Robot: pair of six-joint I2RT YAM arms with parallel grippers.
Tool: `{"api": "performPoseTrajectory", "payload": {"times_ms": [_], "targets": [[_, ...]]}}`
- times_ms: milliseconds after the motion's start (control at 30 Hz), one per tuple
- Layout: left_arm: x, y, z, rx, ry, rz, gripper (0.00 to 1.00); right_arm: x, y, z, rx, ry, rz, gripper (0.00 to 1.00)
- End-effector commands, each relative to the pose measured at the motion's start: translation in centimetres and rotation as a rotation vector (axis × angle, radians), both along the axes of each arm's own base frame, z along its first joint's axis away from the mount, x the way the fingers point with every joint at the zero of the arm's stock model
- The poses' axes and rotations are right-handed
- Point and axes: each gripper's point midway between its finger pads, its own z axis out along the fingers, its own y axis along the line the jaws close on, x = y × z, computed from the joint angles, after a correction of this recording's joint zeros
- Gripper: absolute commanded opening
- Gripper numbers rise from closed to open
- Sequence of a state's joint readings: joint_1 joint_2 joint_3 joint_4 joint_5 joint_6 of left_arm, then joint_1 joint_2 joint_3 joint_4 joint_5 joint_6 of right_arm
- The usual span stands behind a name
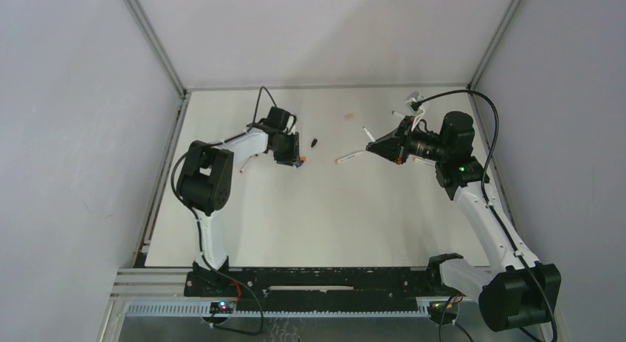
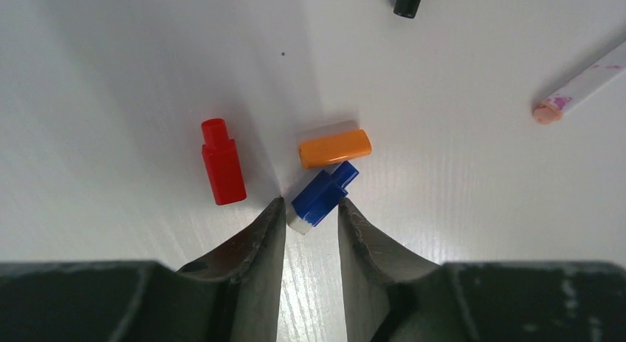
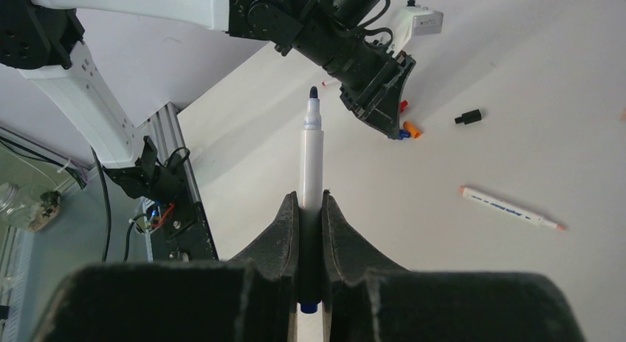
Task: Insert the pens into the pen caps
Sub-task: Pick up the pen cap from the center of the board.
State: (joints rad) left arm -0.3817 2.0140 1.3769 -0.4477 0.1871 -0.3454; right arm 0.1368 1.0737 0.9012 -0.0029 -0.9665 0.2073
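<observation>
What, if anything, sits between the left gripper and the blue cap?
Nothing visible. The blue cap lies right at the tips of the left gripper, its near end in the gap between the open jaws. The orange cap lies just beyond it, and the red cap off to one side.

I see a flat white wood-grain tabletop (image 1: pixel 317 209). On it a red plastic cap (image 2: pixel 222 163) lies by itself, a little apart from a short orange plastic cap (image 2: pixel 334 148) and a blue plastic cap (image 2: pixel 323 196), which sit just beside each other. Farther off I make out a small black plastic cap (image 2: pixel 410 0), a white-barrelled pen with a pinkish end (image 2: pixel 583 85) and a second white pen (image 1: pixel 367 133).
</observation>
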Motion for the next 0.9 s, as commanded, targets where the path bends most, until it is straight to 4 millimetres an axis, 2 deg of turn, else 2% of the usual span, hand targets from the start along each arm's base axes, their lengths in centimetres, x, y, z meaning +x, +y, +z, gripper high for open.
{"api": "performPoseTrajectory", "payload": {"times_ms": [0, 367, 867], "targets": [[-0.7, 1.7, -1.1, 0.185, -0.008, -0.063, 0.36, 0.2, -0.2, 0.8, 0.008, -0.041, -0.006, 0.00], [0.3, 0.1, 0.9, 0.291, -0.178, -0.269, 0.39, 0.2, -0.2, 0.7, 0.005, -0.043, -0.005, 0.00], [1.5, -0.9, 0.6, 0.285, -0.177, -0.320, 0.38, 0.2, -0.2, 0.8, 0.008, -0.046, -0.004, 0.00]]}}
